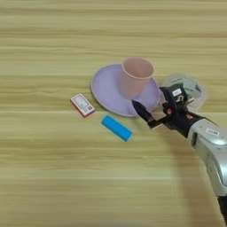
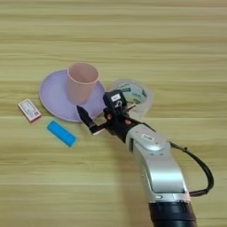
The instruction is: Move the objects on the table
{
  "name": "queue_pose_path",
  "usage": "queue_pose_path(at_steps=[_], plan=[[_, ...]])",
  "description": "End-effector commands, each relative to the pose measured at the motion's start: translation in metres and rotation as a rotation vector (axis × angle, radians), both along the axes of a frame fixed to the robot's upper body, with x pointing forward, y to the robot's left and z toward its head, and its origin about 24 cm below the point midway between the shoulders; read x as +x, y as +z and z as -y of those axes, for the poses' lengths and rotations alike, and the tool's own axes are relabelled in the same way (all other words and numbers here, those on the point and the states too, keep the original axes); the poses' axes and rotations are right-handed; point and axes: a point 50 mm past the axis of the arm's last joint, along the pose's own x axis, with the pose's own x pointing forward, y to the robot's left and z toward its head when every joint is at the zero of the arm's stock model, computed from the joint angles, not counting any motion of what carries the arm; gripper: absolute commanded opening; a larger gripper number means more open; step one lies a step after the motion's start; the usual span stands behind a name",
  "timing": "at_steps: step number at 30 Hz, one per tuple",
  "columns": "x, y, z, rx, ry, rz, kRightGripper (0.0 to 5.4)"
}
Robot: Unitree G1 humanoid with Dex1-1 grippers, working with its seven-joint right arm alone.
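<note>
Bare yellowish wood-grain counter [image 1: 53,177] lay open along the far and near sides. In the middle, obstacles crowded together: a pale pink tapered cup [image 1: 135,76] stood on a lilac round plate [image 1: 104,86], a clear tape roll [image 2: 133,94] just right of it, a bright-blue flat bar [image 1: 116,127] and a small red-and-white box [image 1: 82,105] to the left.

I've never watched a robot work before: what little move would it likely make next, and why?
Probably a short reach forward to close on the pink cup. The gripper is open, its fingers spread just short of the cup, which stands upright on the purple plate with nothing held yet.
</note>
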Motion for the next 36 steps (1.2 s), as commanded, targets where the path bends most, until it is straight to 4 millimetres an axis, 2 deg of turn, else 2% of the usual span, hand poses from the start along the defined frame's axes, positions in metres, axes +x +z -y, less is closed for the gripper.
queue_pose_path(at_steps=[1, 18, 36], plan=[[0.018, 0.031, 0.001, -0.02, -0.009, 0.155, 5.36], [0.03, 0.029, -0.006, 0.0, 0.023, 0.162, 5.36], [0.049, 0.037, -0.011, 0.013, 0.053, 0.191, 5.36]])
